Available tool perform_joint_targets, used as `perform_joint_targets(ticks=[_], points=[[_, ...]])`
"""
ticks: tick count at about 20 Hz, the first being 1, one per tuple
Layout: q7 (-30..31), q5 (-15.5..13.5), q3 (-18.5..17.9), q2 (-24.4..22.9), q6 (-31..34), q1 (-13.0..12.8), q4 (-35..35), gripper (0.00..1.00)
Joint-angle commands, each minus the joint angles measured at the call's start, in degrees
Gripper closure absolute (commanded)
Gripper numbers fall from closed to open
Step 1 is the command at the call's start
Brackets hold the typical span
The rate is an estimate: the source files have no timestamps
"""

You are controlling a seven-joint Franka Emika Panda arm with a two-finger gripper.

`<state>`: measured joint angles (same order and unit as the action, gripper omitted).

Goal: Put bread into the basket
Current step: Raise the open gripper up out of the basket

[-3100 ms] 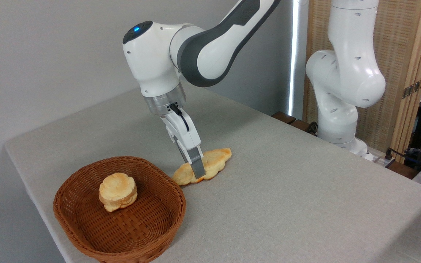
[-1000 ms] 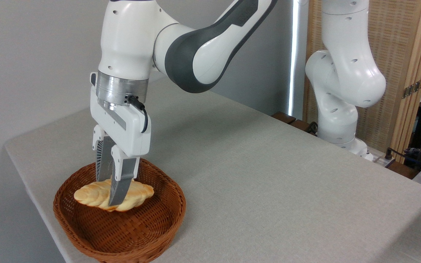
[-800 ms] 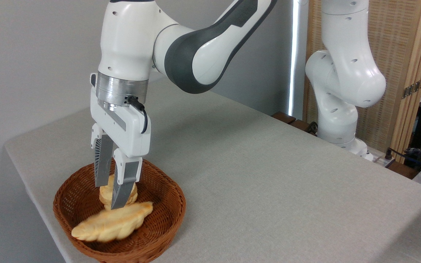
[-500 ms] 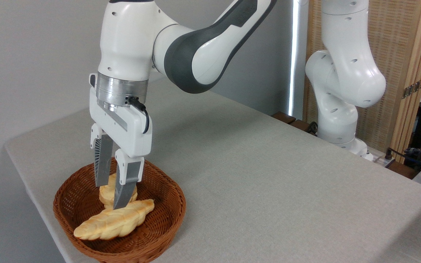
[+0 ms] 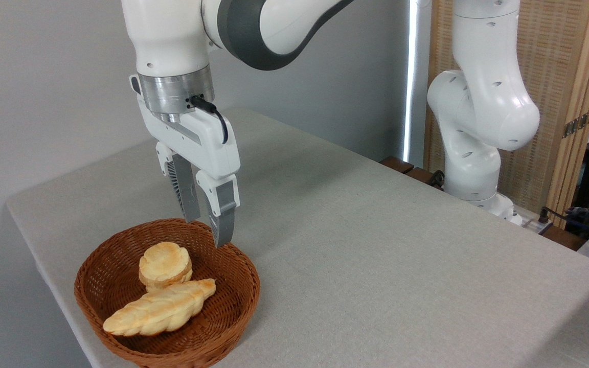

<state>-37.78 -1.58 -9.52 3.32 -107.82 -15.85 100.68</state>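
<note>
Golden-tan braided bread [image 5: 160,308] with paler grooves, brown woven basket [image 5: 233,312], grey table [image 5: 376,255].

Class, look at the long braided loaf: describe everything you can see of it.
The bread is a long, leaf-shaped braided loaf, golden-tan with paler grooves and tapered ends. It lies flat inside the basket, running diagonally, its upper side against the small round bun. The hand hangs open above, not touching it.

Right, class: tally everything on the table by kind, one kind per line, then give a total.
Braided loaf: 1
Round bun: 1
Wicker basket: 1
Total: 3
</note>
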Motion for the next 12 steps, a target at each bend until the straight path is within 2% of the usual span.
perform_joint_targets(ticks=[1, 12], points=[[1.4, 0.5, -0.7, 0.2, 1.5, -0.4, -1.1, 0.00], [1.6, 0.5, -0.6, 0.2, 1.5, -0.3, -1.5, 0.00]])
